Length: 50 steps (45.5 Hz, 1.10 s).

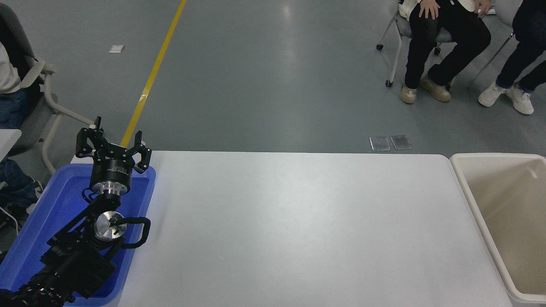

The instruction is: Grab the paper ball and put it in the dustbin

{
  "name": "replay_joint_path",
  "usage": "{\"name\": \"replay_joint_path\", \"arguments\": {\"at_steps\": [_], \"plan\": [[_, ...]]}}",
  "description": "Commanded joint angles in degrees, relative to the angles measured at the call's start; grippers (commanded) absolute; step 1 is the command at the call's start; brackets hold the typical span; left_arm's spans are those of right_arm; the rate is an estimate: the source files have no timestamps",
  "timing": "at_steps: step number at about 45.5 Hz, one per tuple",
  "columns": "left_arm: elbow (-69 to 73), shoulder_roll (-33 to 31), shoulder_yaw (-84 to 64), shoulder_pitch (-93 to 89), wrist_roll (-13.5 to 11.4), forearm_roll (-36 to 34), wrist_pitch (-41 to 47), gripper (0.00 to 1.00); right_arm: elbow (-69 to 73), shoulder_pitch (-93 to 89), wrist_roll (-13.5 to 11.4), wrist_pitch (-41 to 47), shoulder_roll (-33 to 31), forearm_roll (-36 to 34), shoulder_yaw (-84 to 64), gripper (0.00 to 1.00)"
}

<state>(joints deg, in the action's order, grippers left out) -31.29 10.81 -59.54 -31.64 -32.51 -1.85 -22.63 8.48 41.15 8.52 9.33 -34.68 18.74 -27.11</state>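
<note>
Grey floor fills the top half, with a yellow line (154, 70) running diagonally down toward the table's far left corner. At the far left edge a person (8, 81) sits in a grey chair (40, 96), only partly in frame. Below that, a blue tray (51, 200) sits on the left end of the white table (290, 226), and my left arm (81, 251) comes in from the lower left and lies over it. My left gripper (113, 143) hovers over the tray's far edge, fingers spread wide, nothing between them.

Middle of the table is plain white surface. Beyond its far edge, two small silvery plates (390, 143) lie on the floor side by side.

At the right end, the dustbin (467, 187) stands just beside the table's right edge, cream-beige, thick rounded rim, cut off by the frame at right. What I can see of its inner walls is smooth and bare; its bottom is out of view. The paper ball is nowhere visible, so I cannot tell where it is.

Top right, two seated people: dark trousers (443, 38), tan shoes (422, 91), and further right white sneakers (505, 98).

My right arm and gripper are out of frame.
</note>
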Motion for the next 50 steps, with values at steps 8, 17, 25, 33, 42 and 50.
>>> {"name": "replay_joint_path", "arguments": {"at_steps": [8,17,25,33,42,50], "plan": [[0.0,0.0,-0.1,0.0,0.0,0.0,0.0,0.99,-1.7,-3.3,-4.2,-1.4,5.5,-5.4,13.1,1.0],[0.0,0.0,0.0,0.0,0.0,0.0,0.0,0.99,-1.6,-3.3,-4.2,-1.4,5.7,-5.5,13.2,1.0],[0.0,0.0,0.0,0.0,0.0,0.0,0.0,0.99,-1.3,-2.9,-3.9,-1.3,5.6,-5.5,13.2,1.0],[0.0,0.0,-0.1,0.0,0.0,0.0,0.0,0.99,-0.9,-2.3,-3.6,-1.2,5.4,-5.5,13.2,1.0],[0.0,0.0,-0.1,0.0,0.0,0.0,0.0,0.99,2.1,1.6,-3.6,-1.1,5.2,-5.6,16.4,1.0],[0.0,0.0,-0.1,0.0,0.0,0.0,0.0,0.99,19.0,3.7,-3.6,-1.0,-1.3,-5.6,39.5,1.0]]}}
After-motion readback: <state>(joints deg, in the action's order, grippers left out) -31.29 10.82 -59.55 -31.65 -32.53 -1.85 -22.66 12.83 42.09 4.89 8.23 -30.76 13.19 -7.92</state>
